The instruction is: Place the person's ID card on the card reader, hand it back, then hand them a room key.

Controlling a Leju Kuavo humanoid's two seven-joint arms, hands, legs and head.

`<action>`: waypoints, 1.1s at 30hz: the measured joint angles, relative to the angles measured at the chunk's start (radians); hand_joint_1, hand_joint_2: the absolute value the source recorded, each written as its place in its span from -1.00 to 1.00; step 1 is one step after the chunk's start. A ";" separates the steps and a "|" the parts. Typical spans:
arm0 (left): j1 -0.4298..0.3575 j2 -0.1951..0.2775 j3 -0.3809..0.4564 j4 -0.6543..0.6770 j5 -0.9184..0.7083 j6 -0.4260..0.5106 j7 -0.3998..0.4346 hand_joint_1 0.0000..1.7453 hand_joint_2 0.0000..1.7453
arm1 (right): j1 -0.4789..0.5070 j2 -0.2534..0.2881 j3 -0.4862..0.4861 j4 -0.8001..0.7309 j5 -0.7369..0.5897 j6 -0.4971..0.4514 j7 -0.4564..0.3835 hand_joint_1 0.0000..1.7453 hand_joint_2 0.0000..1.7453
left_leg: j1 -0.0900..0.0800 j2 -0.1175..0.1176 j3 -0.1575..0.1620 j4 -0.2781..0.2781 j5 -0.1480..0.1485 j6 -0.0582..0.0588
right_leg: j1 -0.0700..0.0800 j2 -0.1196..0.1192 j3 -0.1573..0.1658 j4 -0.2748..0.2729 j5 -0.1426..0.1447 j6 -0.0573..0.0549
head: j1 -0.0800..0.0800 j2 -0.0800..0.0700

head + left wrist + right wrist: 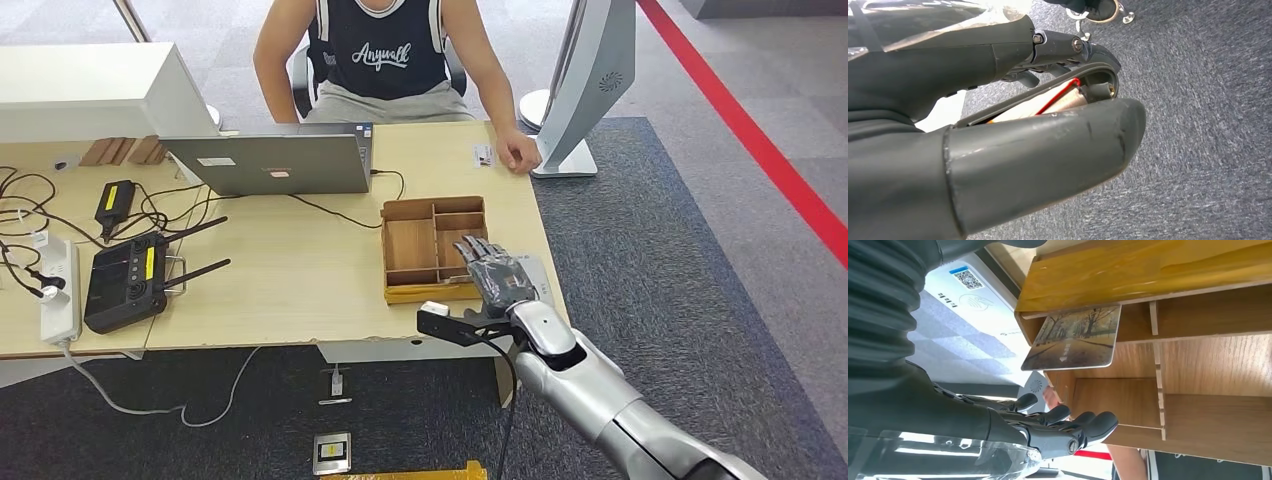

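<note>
My right hand (497,270) hovers open, fingers stretched forward and holding nothing, over the white card reader (541,277) at the table's right edge, just right of the wooden tray (431,293). In the right wrist view the fingers (1068,426) lie beside the tray (1208,405), where a room key card (1073,337) with a tree picture leans in a compartment next to the reader (968,305). The ID card (484,155) lies on the table by the person's hand (520,153). My left hand (1038,140) hangs over the carpet, fingers apart, with nothing in it.
A laptop (275,160) stands at the table's back, and a grey monitor stand (590,90) at the far right corner. A black controller with antennas (125,285), a power strip (60,290) and cables cover the left side. The person sits across the table.
</note>
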 joint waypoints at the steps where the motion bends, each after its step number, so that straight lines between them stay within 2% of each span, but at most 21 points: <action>1: 0.000 0.000 0.000 0.000 0.000 0.000 0.000 -1.00 -1.00 | -0.002 0.002 0.000 0.003 0.000 -0.003 -0.005 -1.00 1.00 | 0.000 0.000 0.000 0.000 0.000 0.000 | 0.000 0.000 0.000 0.000 0.000 0.000 | 0.000 0.000; 8: 0.000 0.000 0.000 0.000 0.000 -0.001 -0.001 -1.00 -1.00 | -0.015 0.023 0.000 0.024 -0.006 -0.019 -0.043 -1.00 1.00 | 0.000 0.000 0.000 0.000 0.000 0.000 | 0.000 0.000 0.000 0.000 0.000 0.000 | 0.000 0.000; 33: 0.000 0.000 0.001 0.000 0.000 0.000 0.003 -1.00 -1.00 | -0.038 0.070 0.005 0.098 -0.014 -0.020 -0.060 -1.00 1.00 | 0.000 0.000 0.000 0.000 0.000 0.000 | 0.000 0.000 0.000 0.000 0.000 0.000 | 0.000 0.000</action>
